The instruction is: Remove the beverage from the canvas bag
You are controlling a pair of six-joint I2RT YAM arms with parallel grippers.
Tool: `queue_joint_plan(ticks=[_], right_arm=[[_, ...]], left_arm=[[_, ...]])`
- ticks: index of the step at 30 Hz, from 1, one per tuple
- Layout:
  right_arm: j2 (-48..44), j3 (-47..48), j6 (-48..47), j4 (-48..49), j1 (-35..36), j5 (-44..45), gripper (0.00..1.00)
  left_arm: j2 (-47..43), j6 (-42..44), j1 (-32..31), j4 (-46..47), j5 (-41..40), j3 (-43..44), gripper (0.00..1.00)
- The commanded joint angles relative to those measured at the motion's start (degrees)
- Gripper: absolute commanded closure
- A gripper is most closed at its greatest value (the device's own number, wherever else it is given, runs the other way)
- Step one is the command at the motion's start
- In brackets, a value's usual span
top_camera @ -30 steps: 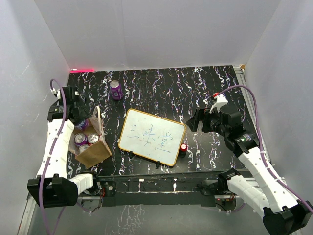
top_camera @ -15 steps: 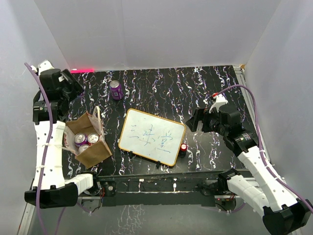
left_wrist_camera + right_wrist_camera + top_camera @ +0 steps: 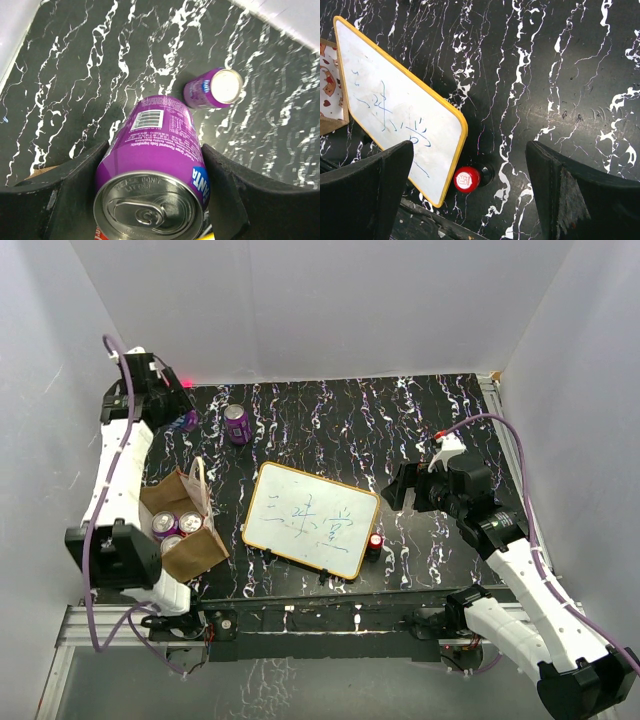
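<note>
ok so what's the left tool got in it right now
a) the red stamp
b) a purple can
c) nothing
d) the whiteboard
b, the left wrist view shows the left tool with a finger on either side of a purple can

The purple can (image 3: 161,142) reads "Fanta" (its lid (image 3: 148,212) stamped "DON'T"); the whiteboard (image 3: 311,519) bears illegible blue handwriting.

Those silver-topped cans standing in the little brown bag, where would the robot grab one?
Take a silver-topped purple can by its upper sides, coming straight down from above. The cans stand upright, close together inside the tan-brown canvas bag, whose walls hide their bodies; only the round tops show, so a sideways approach looks blocked.
</note>
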Motion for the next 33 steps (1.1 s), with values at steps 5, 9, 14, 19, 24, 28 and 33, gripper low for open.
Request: queue_joint_plan(ticks=[5,9,14,19,24,28,33], right_arm=[[-0.64,1.32,-0.78,2.19,0.24,0.75,0.02],[-0.37,1.22,-0.72,2.55,0.31,0.42,0.02],[-0.45,1.22,-0.77,2.53,0.3,0.45,0.02],[-0.3,1.05,-0.51,2.81,0.23,0.61,0.02],[-0.32,0.48,0.09,3.52,0.29,0.58,0.02],[-0.38,0.51,0.17,3.45,0.3,1.08,0.02],[-0.45,0.6,0.24,3.36,0.28,1.28,0.02]], left_arm=[[11.24,4.36,0.35,3.0,5.36,5.26,1.0],[19.88,5.22,0.34,2.08,3.83,9.34,1.0],[29.54,4.18,0.33,-1.17,5.62,16.38,1.0],[32.7,3.39,0.14,1.04,5.74,17.23,1.0],[36.7,5.26,-1.71,-1.7,3.06,21.01,1.0],[38.94,6.67,-3.49,-3.76,0.23,23.93,0.97],[39.98,6.51,-3.86,-4.45,-0.09,24.5,0.83]])
